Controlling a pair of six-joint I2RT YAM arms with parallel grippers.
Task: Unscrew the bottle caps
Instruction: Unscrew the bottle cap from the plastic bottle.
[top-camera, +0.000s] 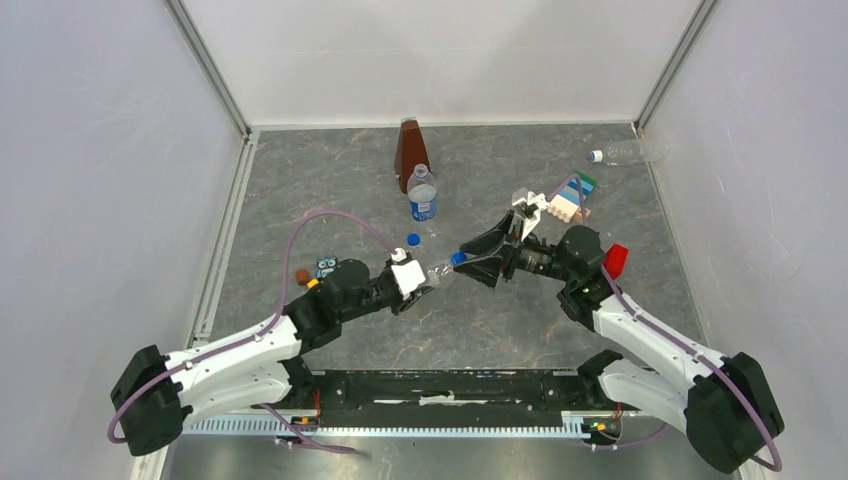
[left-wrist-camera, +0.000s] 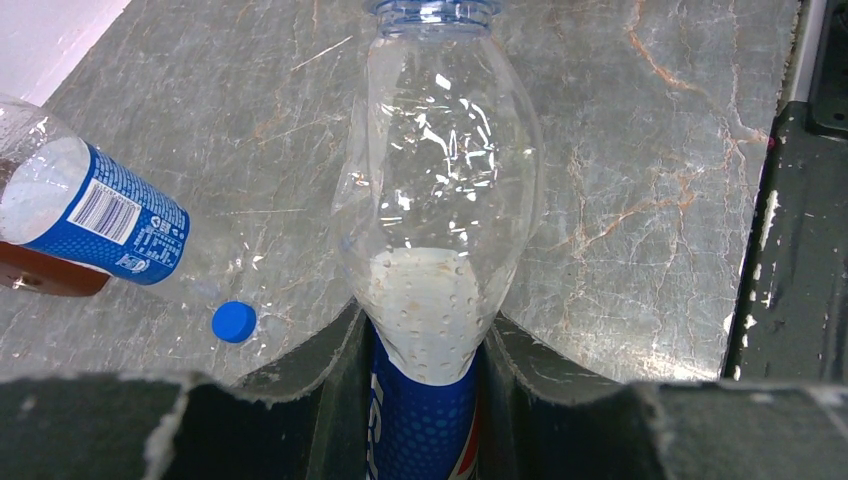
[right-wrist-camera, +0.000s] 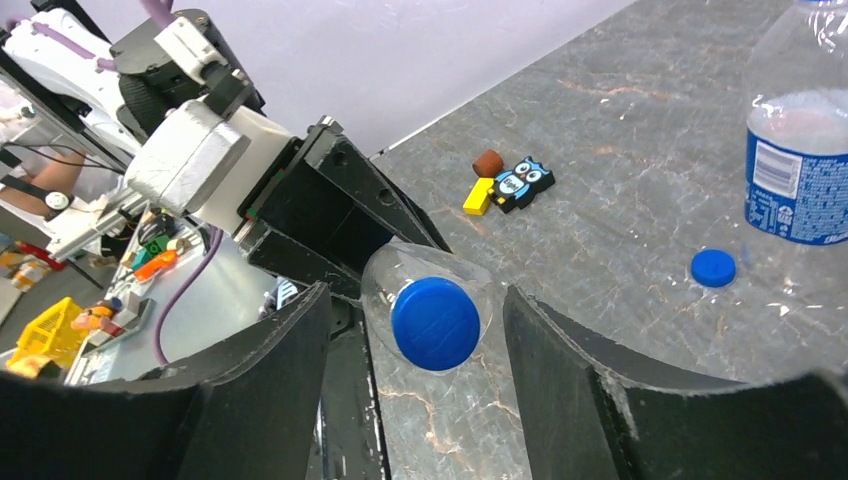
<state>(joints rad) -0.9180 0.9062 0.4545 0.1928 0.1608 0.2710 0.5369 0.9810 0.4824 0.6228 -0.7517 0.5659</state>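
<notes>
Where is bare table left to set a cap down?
Bare: far-left corner between the side rail and the brown pyramid; the near strip between the held bottle and the base bar. Crowded: around the upright bottle, loose cap and owl toy.

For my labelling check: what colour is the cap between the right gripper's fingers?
The cap is blue; right wrist view.

Grey marbled worktop (top-camera: 480, 325). Centre-back: upright labelled bottle (top-camera: 423, 196) by brown pyramid obj (top-camera: 409, 145); loose blue cap (top-camera: 413, 239) nr it. Left: owl block (top-camera: 326, 267), yellow + brown bits (top-camera: 305, 279). Right: coloured block stack (top-camera: 570, 198); far corner, clear bottle (top-camera: 628, 153) lying down, prob. white-capped.
</notes>
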